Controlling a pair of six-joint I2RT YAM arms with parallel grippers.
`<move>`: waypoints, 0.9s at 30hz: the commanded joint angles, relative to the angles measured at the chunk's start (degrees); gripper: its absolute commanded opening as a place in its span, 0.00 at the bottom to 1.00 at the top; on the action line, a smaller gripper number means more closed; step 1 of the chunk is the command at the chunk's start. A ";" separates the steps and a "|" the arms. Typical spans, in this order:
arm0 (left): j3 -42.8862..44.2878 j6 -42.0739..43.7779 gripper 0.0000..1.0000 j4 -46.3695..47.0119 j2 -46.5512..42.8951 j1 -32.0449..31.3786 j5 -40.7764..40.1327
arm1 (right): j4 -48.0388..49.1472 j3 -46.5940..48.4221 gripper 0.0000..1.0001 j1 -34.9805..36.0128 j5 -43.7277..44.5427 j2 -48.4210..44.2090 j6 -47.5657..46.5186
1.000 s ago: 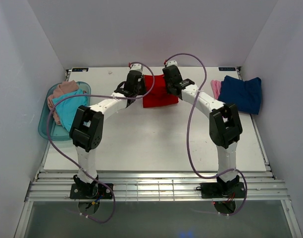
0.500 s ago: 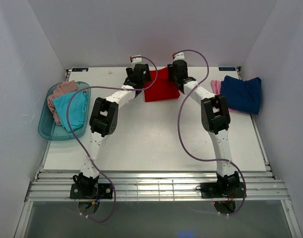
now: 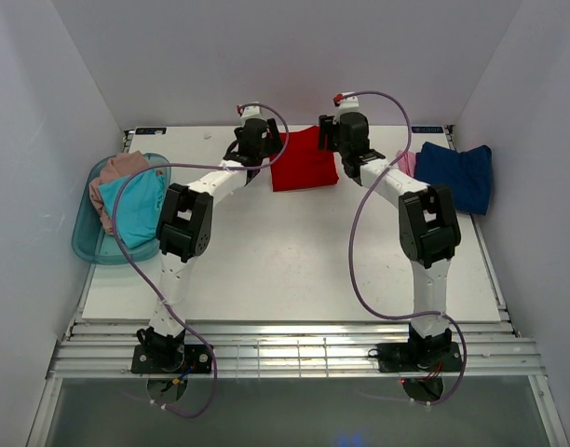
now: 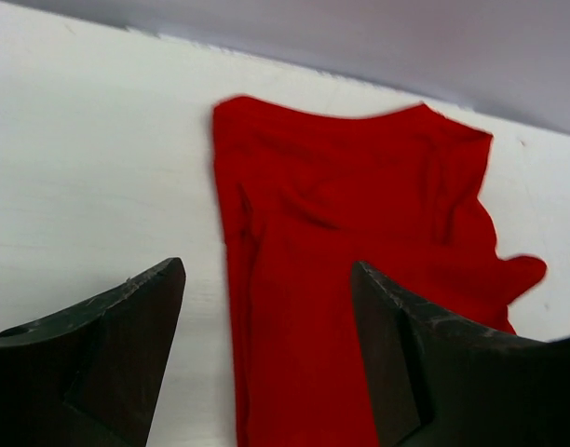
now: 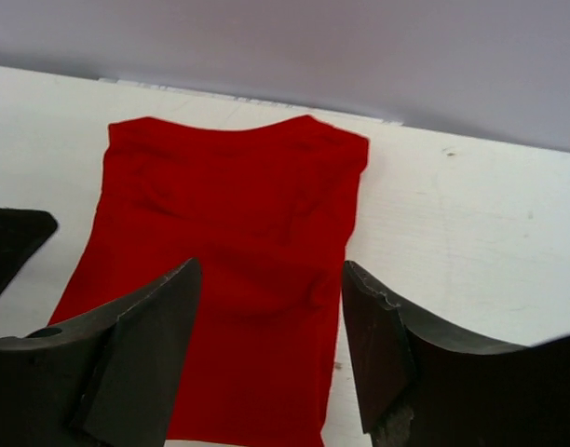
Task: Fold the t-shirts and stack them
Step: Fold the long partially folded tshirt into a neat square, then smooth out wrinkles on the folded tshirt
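A bright red t-shirt (image 3: pixel 304 160) lies folded and flat at the far middle of the table. My left gripper (image 3: pixel 252 142) hovers at its left edge and my right gripper (image 3: pixel 350 135) at its right edge. In the left wrist view the gripper (image 4: pixel 266 268) is open above the red t-shirt (image 4: pixel 359 233), holding nothing. In the right wrist view the gripper (image 5: pixel 271 265) is also open over the red t-shirt (image 5: pixel 229 205). A navy blue t-shirt (image 3: pixel 457 174) lies on a light pink one (image 3: pixel 407 164) at the far right.
A translucent teal tub (image 3: pixel 88 244) at the left table edge holds a turquoise t-shirt (image 3: pixel 136 209) and a dusty pink-beige t-shirt (image 3: pixel 117 170). White walls close in the back and both sides. The left gripper's finger (image 5: pixel 15 233) shows in the right wrist view.
Both grippers were shut on the red t-shirt and carried it toward the far edge. Both have opened and let it go; the shirt now lies flat, and the right gripper has shifted toward the far edge.
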 commanded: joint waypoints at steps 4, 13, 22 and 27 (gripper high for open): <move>1.16 -3.04 0.80 -3.56 -0.70 -0.69 10.01 | -8.46 6.45 0.66 0.04 -5.88 6.61 4.60; 0.64 -4.01 0.80 -6.22 2.38 -0.69 13.17 | -14.45 8.31 0.66 -0.93 -6.06 11.02 7.68; 1.43 -4.01 0.80 -7.97 7.03 -0.69 15.89 | -15.77 7.51 0.65 -1.46 -5.97 12.78 8.03; -0.85 -3.31 0.77 -8.77 7.66 -0.69 16.42 | -18.14 6.90 0.61 -1.46 -6.58 13.75 8.03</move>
